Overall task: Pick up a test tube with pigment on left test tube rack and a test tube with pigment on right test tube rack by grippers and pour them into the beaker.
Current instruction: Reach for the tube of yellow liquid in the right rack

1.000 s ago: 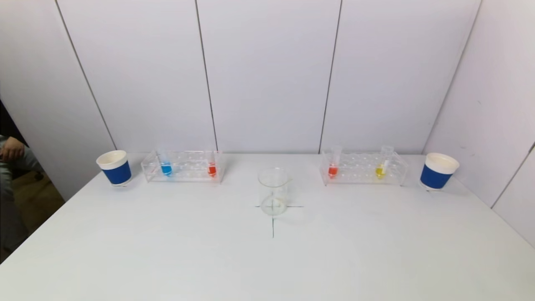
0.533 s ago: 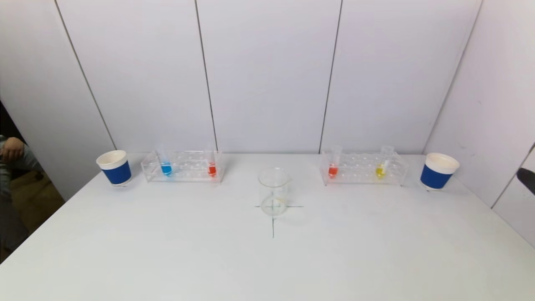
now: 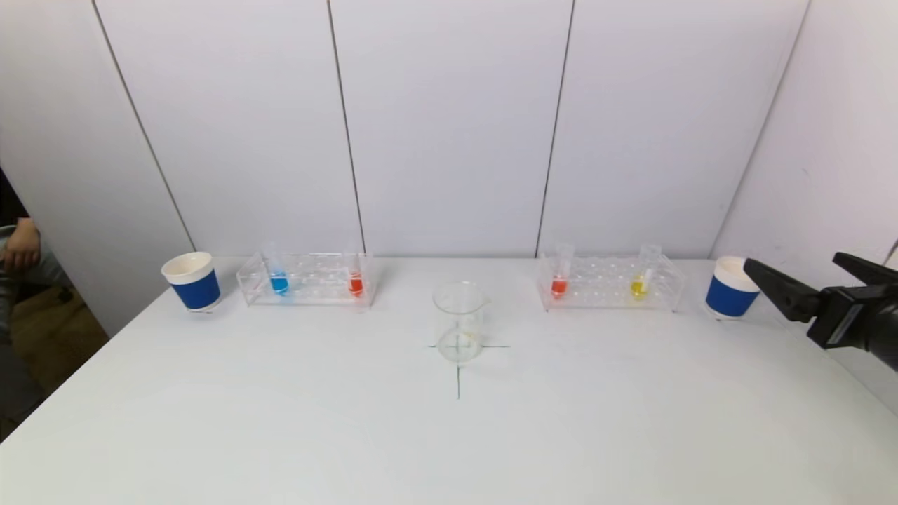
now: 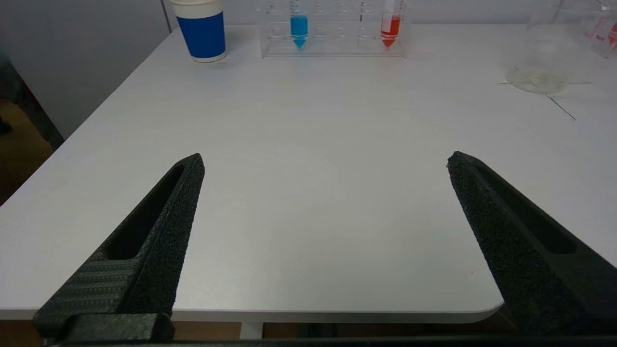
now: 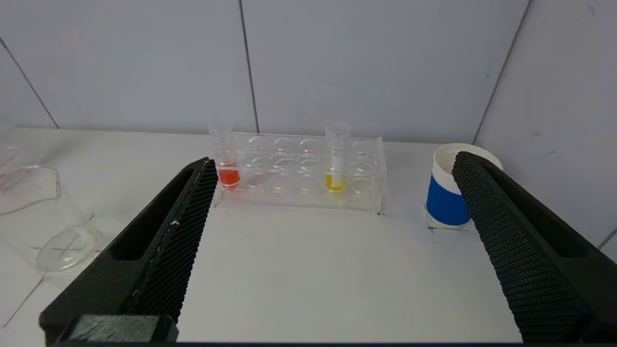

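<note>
Entering from the right, the right end effector (image 3: 800, 270) gapes empty; two racks, four tubes, one beaker (image 3: 459, 321).

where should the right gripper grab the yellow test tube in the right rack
Grip the clear upper section of the yellow test tube standing above the right test tube rack, coming from the front. The tube stands upright with its pigment low inside the rack, so only the top is free. The right gripper is open.

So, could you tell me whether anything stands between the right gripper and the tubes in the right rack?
Nothing visible does. The right gripper, open, hangs beside the blue cup; only bare table lies between it and the right rack.
</note>
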